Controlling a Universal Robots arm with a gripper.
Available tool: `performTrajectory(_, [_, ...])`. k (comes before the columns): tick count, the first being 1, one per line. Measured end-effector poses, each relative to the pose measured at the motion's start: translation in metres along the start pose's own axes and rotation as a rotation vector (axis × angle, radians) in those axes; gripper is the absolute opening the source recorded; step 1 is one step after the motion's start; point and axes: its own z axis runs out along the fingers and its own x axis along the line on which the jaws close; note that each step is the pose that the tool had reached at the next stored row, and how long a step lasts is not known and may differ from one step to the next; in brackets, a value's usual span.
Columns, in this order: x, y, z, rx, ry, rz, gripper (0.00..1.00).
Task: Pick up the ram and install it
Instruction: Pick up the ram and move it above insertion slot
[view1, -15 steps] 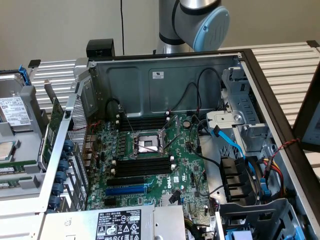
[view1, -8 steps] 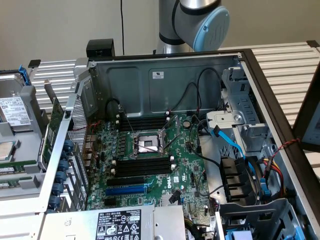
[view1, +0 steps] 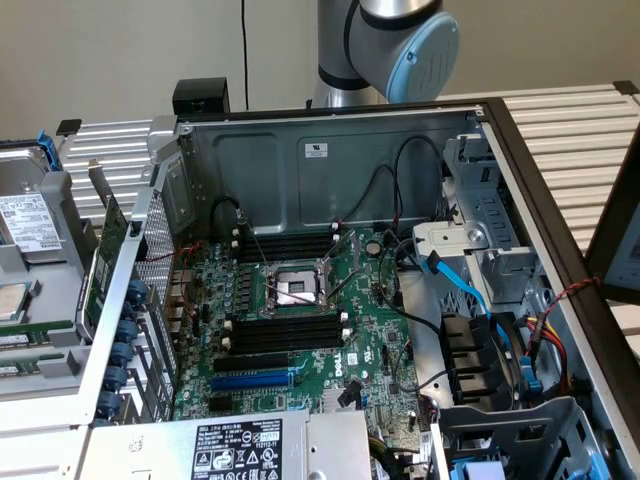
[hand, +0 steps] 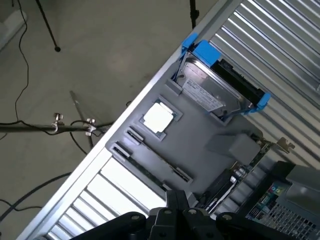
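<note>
A thin green ram stick (view1: 35, 338) with a white label lies in the grey parts tray (view1: 40, 290) at the exterior view's left, with a second one (view1: 30, 368) just in front of it. In the wrist view my gripper (hand: 176, 196) hangs above this tray (hand: 200, 150), its black fingers shut with nothing between them. Two long narrow grooves (hand: 155, 156) in the tray lie just beyond the fingertips, holding thin sticks seen edge-on. The motherboard's black memory slots (view1: 282, 331) beside the CPU socket (view1: 292, 288) are empty.
The tray also carries a hard drive in a blue caddy (hand: 215, 87), a CPU chip (hand: 158, 118) and a green card with a metal bracket (hand: 260, 150). The open case (view1: 330, 150) has tall walls, loose cables and a blue data cable (view1: 470, 290). The arm's base (view1: 385, 45) stands behind the case.
</note>
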Motion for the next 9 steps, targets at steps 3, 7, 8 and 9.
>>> performTrajectory(3, [0.0000,0.0000,0.0001,-0.0026,0.0023,-0.056,0.11])
performTrajectory(7, [0.0000,0.0000,0.0002,-0.0053,0.0058,-0.127,0.11])
performTrajectory(8, [0.0000,0.0000,0.0003,-0.0060,0.0068,-0.147,0.11])
performTrajectory(9, [0.0000,0.0000,0.0003,-0.0065,0.0079,-0.165,0.11])
